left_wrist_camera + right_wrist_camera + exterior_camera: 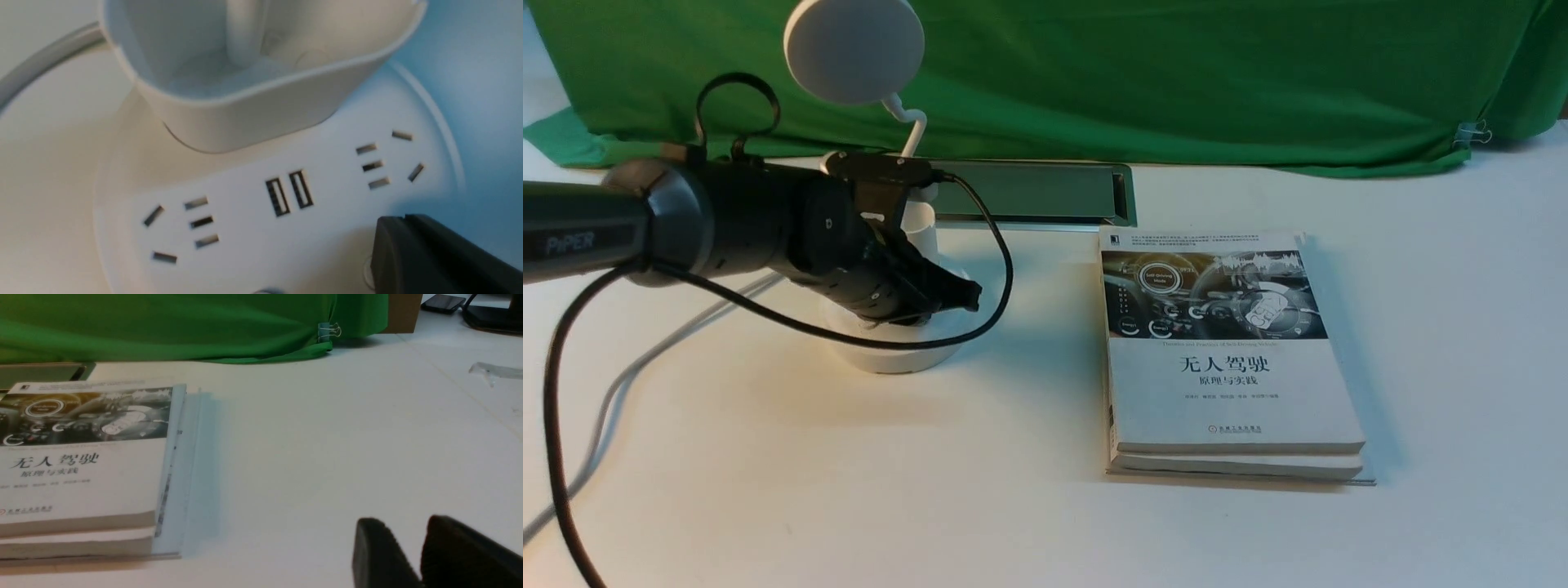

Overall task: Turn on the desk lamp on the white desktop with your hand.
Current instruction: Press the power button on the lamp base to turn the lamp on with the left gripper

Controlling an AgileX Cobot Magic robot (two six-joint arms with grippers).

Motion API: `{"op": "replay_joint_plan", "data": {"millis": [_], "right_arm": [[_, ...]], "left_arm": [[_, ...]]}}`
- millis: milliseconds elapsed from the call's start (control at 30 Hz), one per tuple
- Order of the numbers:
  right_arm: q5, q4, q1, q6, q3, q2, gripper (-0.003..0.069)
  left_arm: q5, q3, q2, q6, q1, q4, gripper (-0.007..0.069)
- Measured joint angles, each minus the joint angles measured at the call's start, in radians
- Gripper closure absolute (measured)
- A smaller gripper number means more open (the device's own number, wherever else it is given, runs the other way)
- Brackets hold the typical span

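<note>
The white desk lamp stands on the white desktop (768, 457) at the left. Its disc head (854, 49) is up at the back, its cup holder (920, 237) sits on the round base (894, 353). My left gripper (968, 296) is shut and empty, its tip low over the base's right front. In the left wrist view the shut tip (392, 223) sits over the base (245, 253), beside the USB ports (288, 192), and partly covers a round button (369, 267). The cup holder (253, 106) is just behind. My right gripper (402, 524) is slightly open and empty above bare desktop.
A stack of white books (1229, 359) lies right of the lamp, also in the right wrist view (81, 465). The metal-rimmed cable slot (1037, 192) is behind it. Green cloth (1176, 73) covers the back. A grey cord (629, 371) and my arm's black cable (556, 425) run at the left.
</note>
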Motion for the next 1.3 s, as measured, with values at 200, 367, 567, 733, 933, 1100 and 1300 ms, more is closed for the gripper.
{"op": "replay_joint_plan", "data": {"millis": [200,367,567,733,933,1100,1300], "right_arm": [[0.0,0.0,0.0,0.0,0.0,0.0,0.0421],[0.0,0.0,0.0,0.0,0.0,0.0,0.0421],[0.0,0.0,0.0,0.0,0.0,0.0,0.0421],[0.0,0.0,0.0,0.0,0.0,0.0,0.0421],[0.0,0.0,0.0,0.0,0.0,0.0,0.0421],[-0.001,0.0,0.0,0.0,0.0,0.0,0.0421],[-0.001,0.0,0.0,0.0,0.0,0.0,0.0421]], "left_arm": [[-0.002,0.0,0.002,-0.013,0.0,0.011,0.0603],[-0.027,0.009,0.01,-0.055,0.001,0.018,0.0603],[-0.094,0.04,0.007,-0.08,0.001,0.023,0.0603],[-0.091,0.053,-0.018,-0.081,0.001,0.029,0.0603],[-0.072,0.054,-0.055,-0.083,0.001,0.029,0.0603],[-0.065,0.055,-0.043,-0.082,0.001,0.029,0.0603],[-0.063,0.059,-0.022,-0.085,0.001,0.022,0.0603]]}}
